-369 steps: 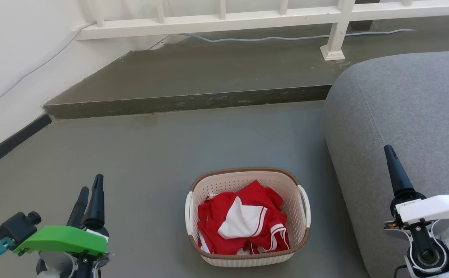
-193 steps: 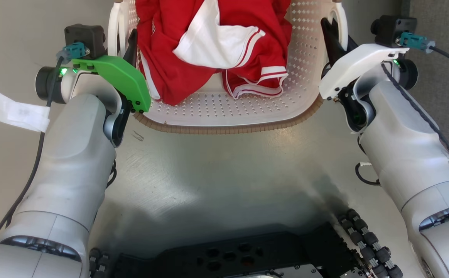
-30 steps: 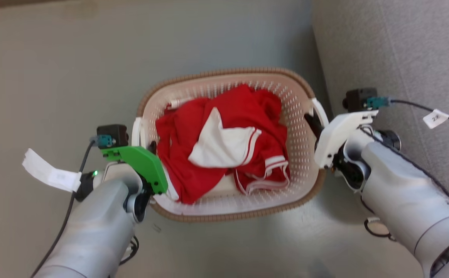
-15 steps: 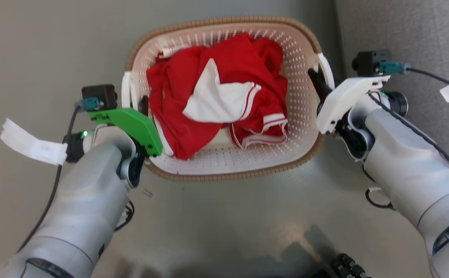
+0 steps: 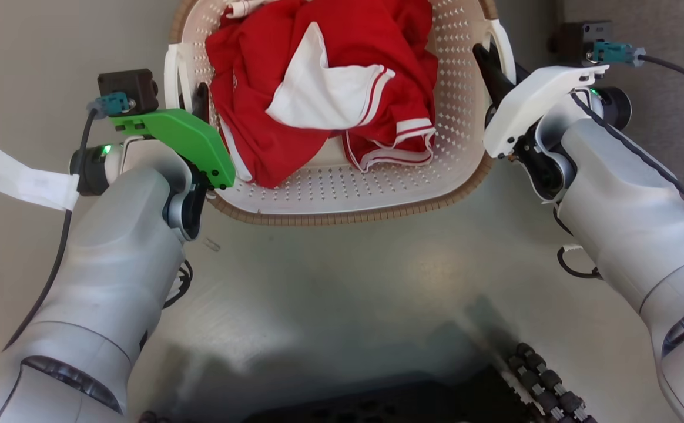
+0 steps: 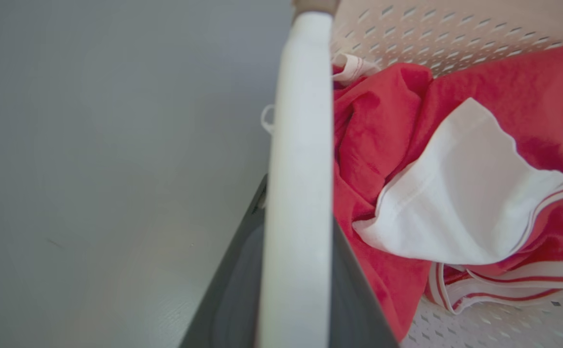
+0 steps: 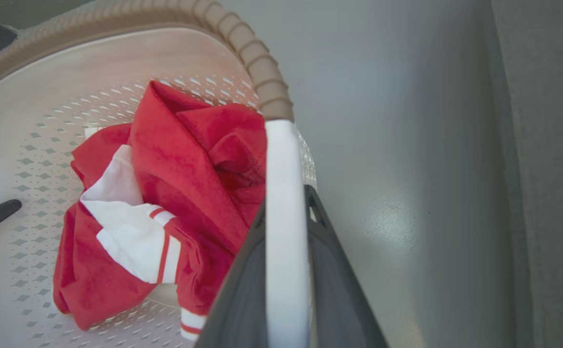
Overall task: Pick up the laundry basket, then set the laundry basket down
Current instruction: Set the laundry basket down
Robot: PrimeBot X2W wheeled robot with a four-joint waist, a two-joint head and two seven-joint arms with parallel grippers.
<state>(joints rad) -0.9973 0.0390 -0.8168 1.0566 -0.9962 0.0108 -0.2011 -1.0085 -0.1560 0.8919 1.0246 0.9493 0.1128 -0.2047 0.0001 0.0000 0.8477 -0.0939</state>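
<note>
At the left handle (image 6: 296,145): the left gripper (image 5: 201,100) is pinching this white loop; the left wrist view shows one dark finger on each side of it.
Middle, basket: the basket (image 5: 342,217) hangs or sits between the two arms, just in front of the robot's base and low over the grey floor (image 5: 342,282). I cannot tell if its bottom touches the floor.
Inside the basket: a crumpled red and white garment (image 5: 318,88) lies loose on the bottom.
At the right handle (image 7: 284,217): the right gripper (image 5: 486,61) is pinching it in the same way, one finger on each side.
Far right: a grey sofa (image 7: 547,145) stands near the basket but apart from it.
Step in hand: I judge that the basket is held by both handles close to the floor, so this is either the start of the lift or the end of the setting down.
Next move: both arms need to move together at equal height, so the basket stays level. For the release, the bottom must first rest flat on the floor. Then the fingers spread and draw back without catching the loops.
</note>
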